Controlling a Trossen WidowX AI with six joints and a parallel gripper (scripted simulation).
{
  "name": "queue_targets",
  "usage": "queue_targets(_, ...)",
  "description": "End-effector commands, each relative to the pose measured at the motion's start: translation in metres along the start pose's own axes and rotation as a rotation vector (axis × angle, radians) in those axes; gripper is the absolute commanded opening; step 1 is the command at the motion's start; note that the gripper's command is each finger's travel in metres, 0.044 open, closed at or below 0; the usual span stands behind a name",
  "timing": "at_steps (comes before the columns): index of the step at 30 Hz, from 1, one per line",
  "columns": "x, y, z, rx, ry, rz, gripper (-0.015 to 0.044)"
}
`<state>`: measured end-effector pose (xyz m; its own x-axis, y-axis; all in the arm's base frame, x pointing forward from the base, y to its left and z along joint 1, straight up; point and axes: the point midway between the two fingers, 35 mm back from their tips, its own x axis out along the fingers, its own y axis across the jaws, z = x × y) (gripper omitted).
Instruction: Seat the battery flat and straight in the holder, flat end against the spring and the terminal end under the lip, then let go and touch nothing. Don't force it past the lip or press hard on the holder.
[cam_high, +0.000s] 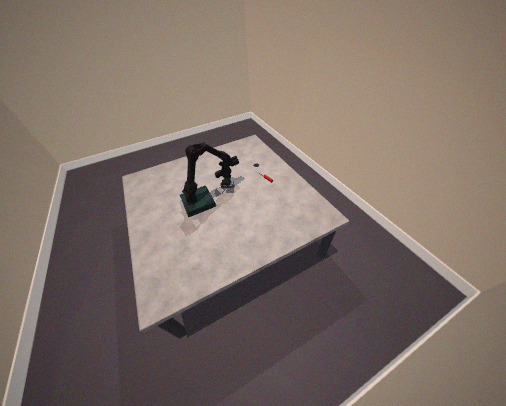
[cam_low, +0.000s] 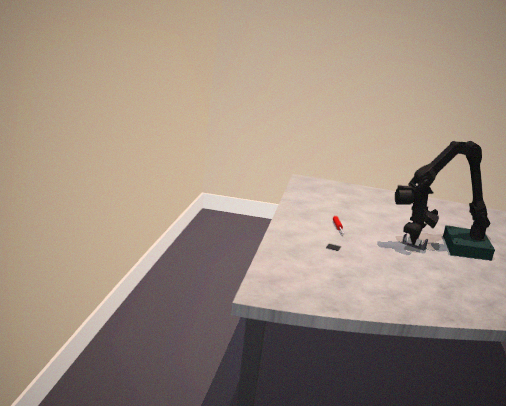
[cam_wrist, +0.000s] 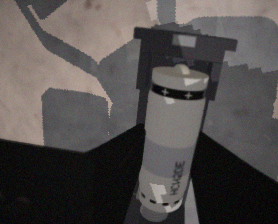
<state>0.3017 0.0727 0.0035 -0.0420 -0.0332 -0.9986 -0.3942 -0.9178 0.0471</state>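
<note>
The battery (cam_wrist: 172, 135), pale with a black band of plus signs, lies lengthwise over the dark holder (cam_wrist: 210, 44). Its terminal end points at the holder's far crosspiece with the lip. The round end face and nub show just short of that crosspiece, so this end looks tipped up. The flat end is at the bottom of the wrist view beside a pale round part, perhaps the spring. My gripper (cam_wrist: 168, 135) (cam_high: 227, 184) (cam_low: 415, 243) is shut on the battery's sides, low over the table. Whether the battery touches the holder floor is hidden.
A red screwdriver (cam_high: 268, 178) (cam_low: 338, 223) and a small dark flat piece (cam_high: 256, 165) (cam_low: 333, 247) lie on the table, away from the gripper. The arm stands on a dark green base block (cam_high: 202, 204) (cam_low: 467, 249) close to the holder.
</note>
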Motion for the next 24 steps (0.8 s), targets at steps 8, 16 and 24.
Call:
queue_targets(8, 0.000, 0.001, 0.001, 0.011, 0.022, 0.002, 0.0084)
queue_targets(16, 0.001, 0.001, 0.009, 0.011, 0.023, 0.000, 0.0084)
queue_targets(24, 0.001, 0.002, 0.011, 0.011, 0.025, -0.001, 0.0084)
